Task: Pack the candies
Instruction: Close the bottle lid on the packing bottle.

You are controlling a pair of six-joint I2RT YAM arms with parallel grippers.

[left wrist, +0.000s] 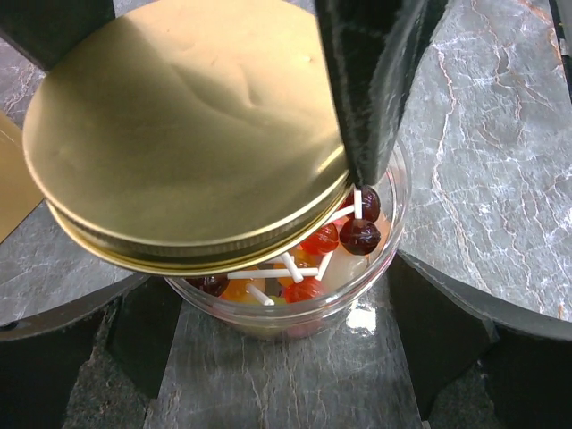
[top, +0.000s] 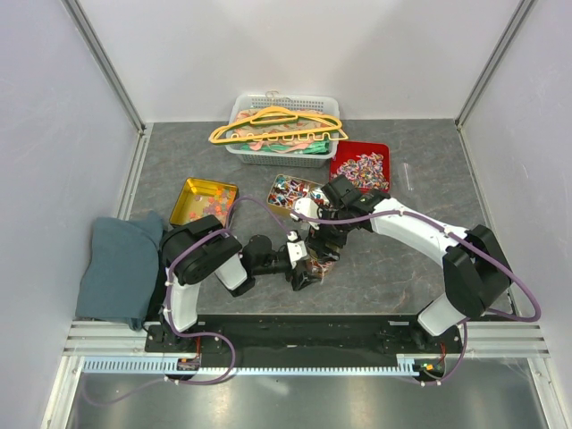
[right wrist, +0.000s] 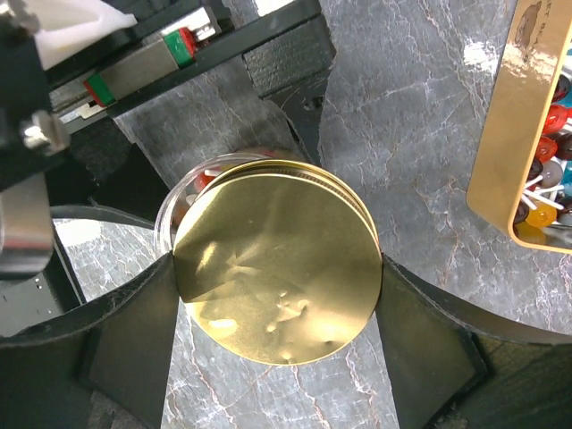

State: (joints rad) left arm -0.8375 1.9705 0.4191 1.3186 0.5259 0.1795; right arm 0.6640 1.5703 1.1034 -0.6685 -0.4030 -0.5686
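A clear glass jar (left wrist: 295, 313) stands on the grey marble table and holds round red, orange and dark lollipops (left wrist: 362, 234) with white sticks. My left gripper (left wrist: 281, 308) is open around the jar, one finger on each side. My right gripper (right wrist: 277, 277) is shut on a round gold lid (right wrist: 277, 268). It holds the lid just above the jar mouth, shifted sideways, so part of the jar rim (right wrist: 174, 210) shows. In the top view both grippers meet at the table's middle, the left gripper (top: 304, 273) below the right gripper (top: 326, 243). Orange and pink gummies (top: 213, 202) and wrapped pieces (top: 362, 168) lie further back.
A gold tin (top: 192, 192) holds the gummies at the left. A second gold tin (top: 275, 192) holds mixed sweets and also shows in the right wrist view (right wrist: 523, 116). A red tray (top: 382, 150) holds the wrapped pieces. A white basket (top: 284, 154) of hangers stands behind. A grey-blue cloth (top: 121, 268) lies far left.
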